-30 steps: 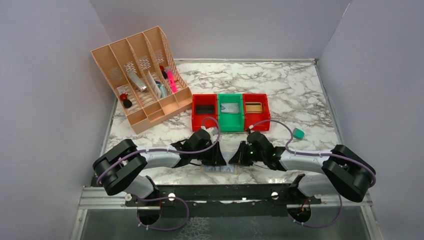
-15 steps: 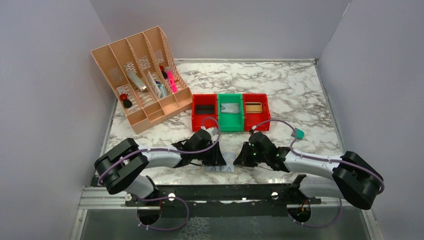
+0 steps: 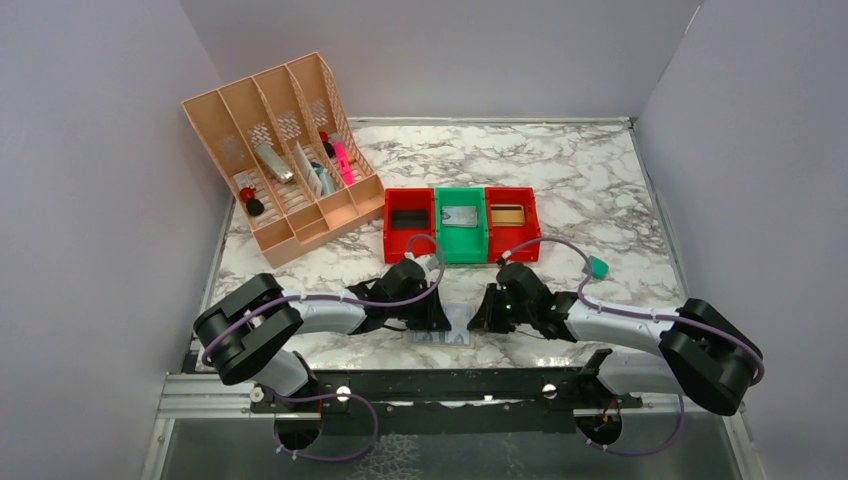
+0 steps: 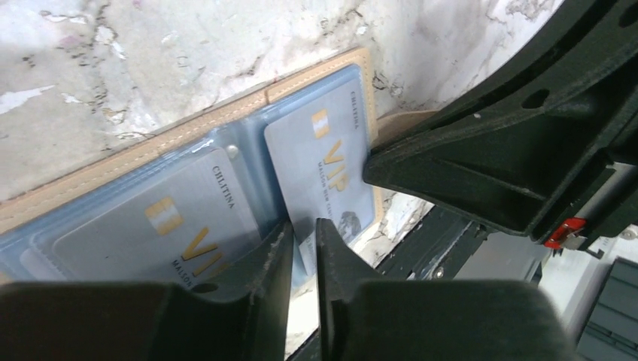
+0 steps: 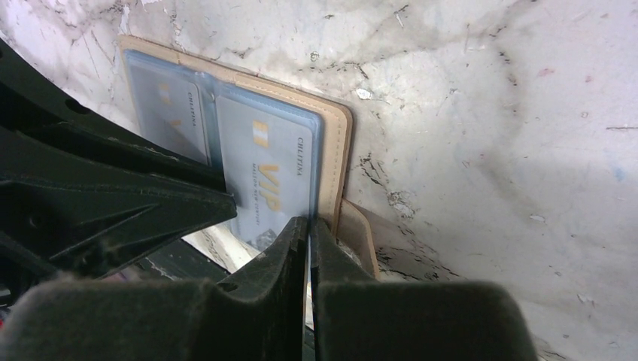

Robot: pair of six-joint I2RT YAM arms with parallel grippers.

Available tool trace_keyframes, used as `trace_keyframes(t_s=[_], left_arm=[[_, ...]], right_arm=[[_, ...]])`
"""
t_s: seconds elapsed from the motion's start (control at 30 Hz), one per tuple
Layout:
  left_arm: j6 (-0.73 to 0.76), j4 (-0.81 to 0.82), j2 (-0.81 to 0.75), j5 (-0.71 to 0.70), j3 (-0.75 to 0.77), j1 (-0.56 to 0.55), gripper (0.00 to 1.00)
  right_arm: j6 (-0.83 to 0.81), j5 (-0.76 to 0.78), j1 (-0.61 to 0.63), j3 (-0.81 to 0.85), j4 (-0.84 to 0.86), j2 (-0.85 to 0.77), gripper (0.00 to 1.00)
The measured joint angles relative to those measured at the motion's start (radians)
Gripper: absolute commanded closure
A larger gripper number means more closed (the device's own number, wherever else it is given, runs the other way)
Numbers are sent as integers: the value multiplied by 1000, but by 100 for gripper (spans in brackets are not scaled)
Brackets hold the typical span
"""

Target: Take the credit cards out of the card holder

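Lying open and flat on the marble table [image 3: 560, 180], at its near edge between the 2 arm bases, the card holder [image 3: 441, 334] shows its pale blue-grey panels facing up with the tan border around them. 2 grey cards printed "VIP" are visible, 1 [image 4: 188, 233] on one panel and 1 [image 4: 323, 173] on the other, and both sit fully inside their clear sleeves. No card lies loose on the table, so I judge that the holder is open and every card is yet to be pulled out.

Both arms are folded low and reach inward, wrists tipped down so the 2 grippers face each other over the holder, very near one another.

The left gripper [image 4: 303, 242] has its tips at the holder's near edge by the fold between the 2 cards. Only a narrow slit separates its fingers, and I cannot tell whether anything is pinched there.

The right gripper [image 5: 309, 232] is closed almost to nothing on the right edge of the right-hand panel, beside the tan border. It seems to grip the sleeve edge of the holder, not a bare card.
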Motion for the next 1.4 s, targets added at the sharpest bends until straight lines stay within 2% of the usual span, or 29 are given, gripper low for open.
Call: trace_keyframes(t_s=[0.17, 0.57, 1.4], left_arm=[[0, -12, 0, -15, 0, 0, 100], [21, -72, -37, -60, 3, -7, 100], [55, -219, -129, -156, 14, -13, 100]], right_arm=[[3, 0, 0, -1, 2, 0, 91], [23, 2, 1, -2, 24, 10, 95], [32, 5, 3, -2, 32, 11, 95]])
